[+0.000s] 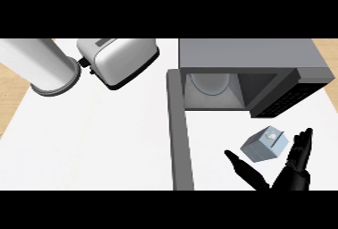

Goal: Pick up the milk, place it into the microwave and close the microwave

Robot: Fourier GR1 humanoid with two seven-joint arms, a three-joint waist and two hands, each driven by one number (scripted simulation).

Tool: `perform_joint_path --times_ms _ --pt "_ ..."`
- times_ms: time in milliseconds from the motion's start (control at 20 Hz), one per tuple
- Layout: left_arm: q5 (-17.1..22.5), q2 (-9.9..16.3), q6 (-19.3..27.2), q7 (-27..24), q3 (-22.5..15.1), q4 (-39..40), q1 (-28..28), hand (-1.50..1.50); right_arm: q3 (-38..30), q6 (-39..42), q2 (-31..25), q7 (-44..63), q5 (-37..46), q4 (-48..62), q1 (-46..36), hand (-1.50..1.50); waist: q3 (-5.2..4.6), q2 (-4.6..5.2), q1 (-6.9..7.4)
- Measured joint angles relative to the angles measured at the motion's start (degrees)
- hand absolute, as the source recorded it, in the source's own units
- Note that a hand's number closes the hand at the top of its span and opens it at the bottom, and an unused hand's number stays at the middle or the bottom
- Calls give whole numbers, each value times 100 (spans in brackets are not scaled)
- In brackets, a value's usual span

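I see my right hand (pixel 290 172), fingers spread, cupping around the tilted milk (pixel 264 144) just near of the open microwave (pixel 251 62).

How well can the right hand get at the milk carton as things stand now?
Probably well: the right hand is open, with the milk carton in the gap between thumb and fingers, and nothing lies between them.
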Motion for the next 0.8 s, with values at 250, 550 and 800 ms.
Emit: perform_joint_path --times_ms 250,550,800 --pt "25 -15 -185 -40 142 104 -72 -150 -489 437 88 -1105 -918 583 129 -150 1 1 -10" --pt "80 -154 -262 77 245 -3 20 -150 -907 1007 302 -2279 -1610 1352 212 -150 -1 1 -2" --pt "146 -197 -401 135 360 34 -34 -150 -1377 1403 303 -2856 -1933 2137 -114 -150 -2 4 6"
